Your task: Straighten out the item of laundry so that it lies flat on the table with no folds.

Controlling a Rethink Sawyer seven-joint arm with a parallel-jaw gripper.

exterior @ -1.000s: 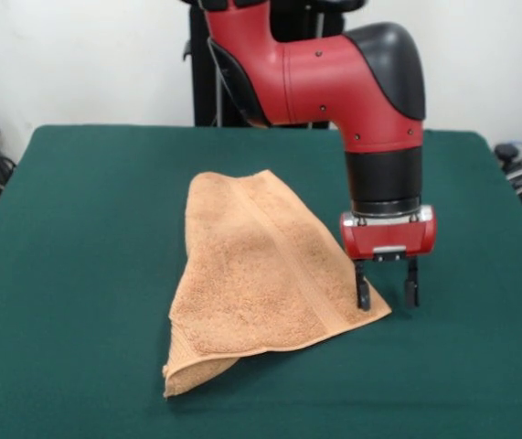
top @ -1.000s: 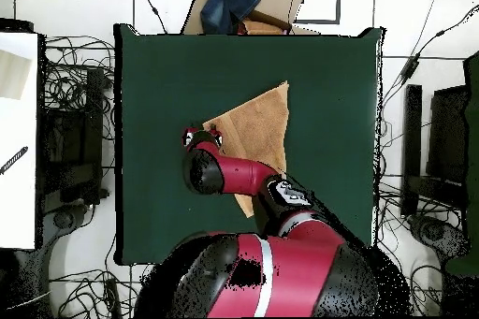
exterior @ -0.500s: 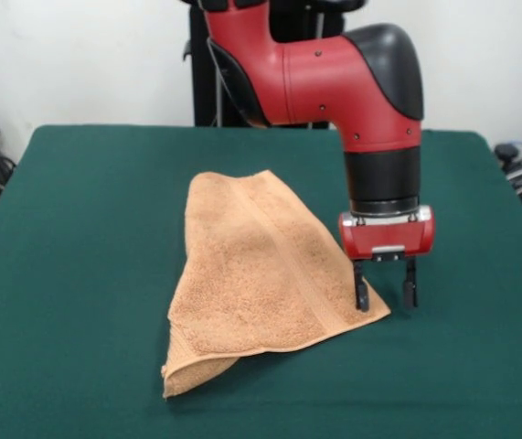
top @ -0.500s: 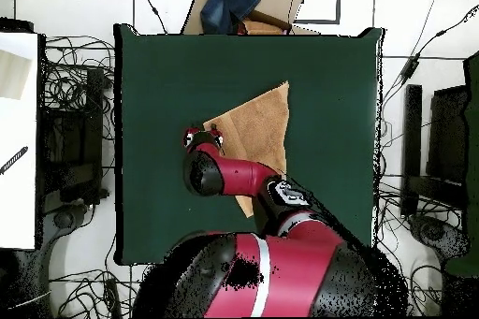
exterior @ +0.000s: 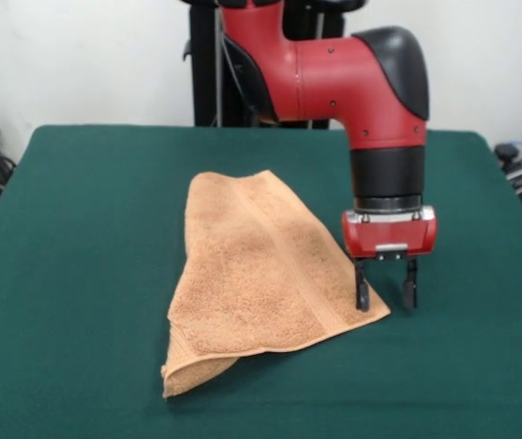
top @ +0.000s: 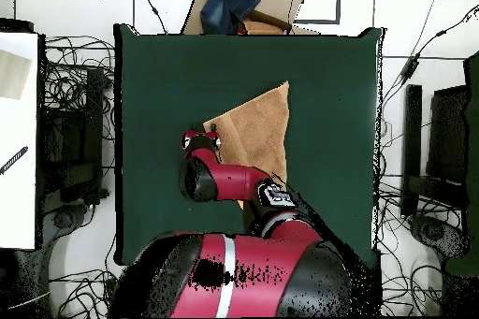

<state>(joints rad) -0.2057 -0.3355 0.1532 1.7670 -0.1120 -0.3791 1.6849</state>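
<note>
In the overhead view the red arm [top: 224, 180] covers the towel's [top: 257, 123] lower end, so its edge nearest the robot's base is hidden, and the arm's bulk also hides part of the worktop [top: 159, 100] at its bottom edge. There the pincer [top: 201, 133] is too small to make out how its jaws stand.

In the front view the arm [exterior: 352, 73] is cut off by the top edge. The towel's [exterior: 251, 274] lower layer is mostly hidden under its folded-over upper layer. The worktop's [exterior: 78, 229] near edge is cut off at the bottom.
</note>
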